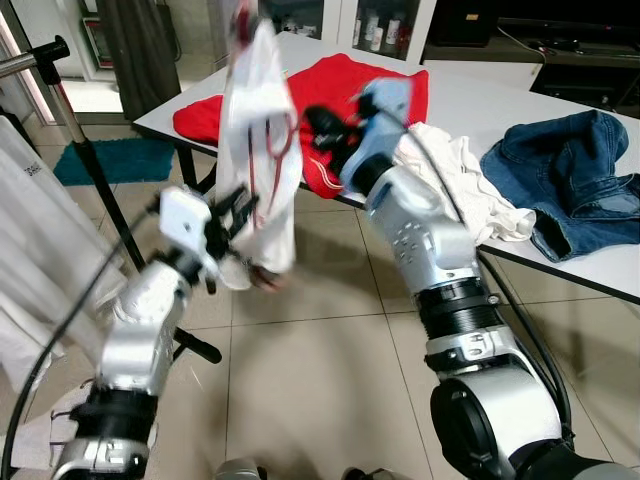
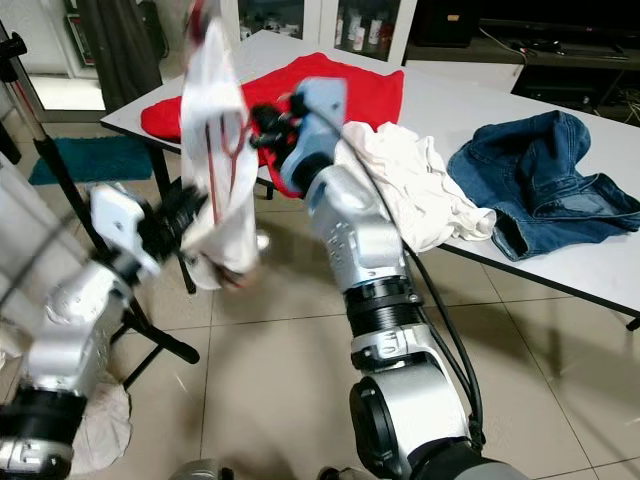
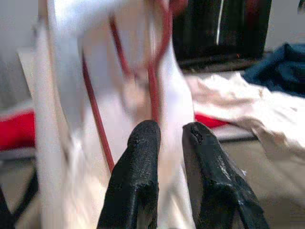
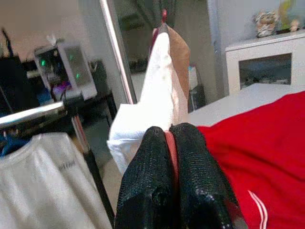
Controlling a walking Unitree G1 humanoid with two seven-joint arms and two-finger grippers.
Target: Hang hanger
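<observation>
A tiled floor (image 1: 300, 370) lay under a white counter (image 1: 470, 95) that carried a flat red garment (image 1: 330, 85), a crumpled white cloth (image 1: 460, 185) and heaped blue denim jeans (image 1: 575, 180). At the robot's left stood a metal clothes rack (image 1: 70, 110) with a black foot, pale shirts hanging from it.

The hanger (image 1: 280, 140), a thin red wire form, hung in the air in front of the counter edge, inside a limp white garment (image 1: 258, 150) draped over it. The view was blurred around it.

The right gripper (image 4: 170, 143) was raised at the counter edge; its textured black fingers were clenched on a red strip of the hanger. The left gripper (image 3: 169, 138) was lifted to the lower part of the white garment, with its rough black fingers (image 3: 138, 171) standing slightly apart, the cloth and red wire just beyond their tips. Whether they touched the cloth could not be determined.
</observation>
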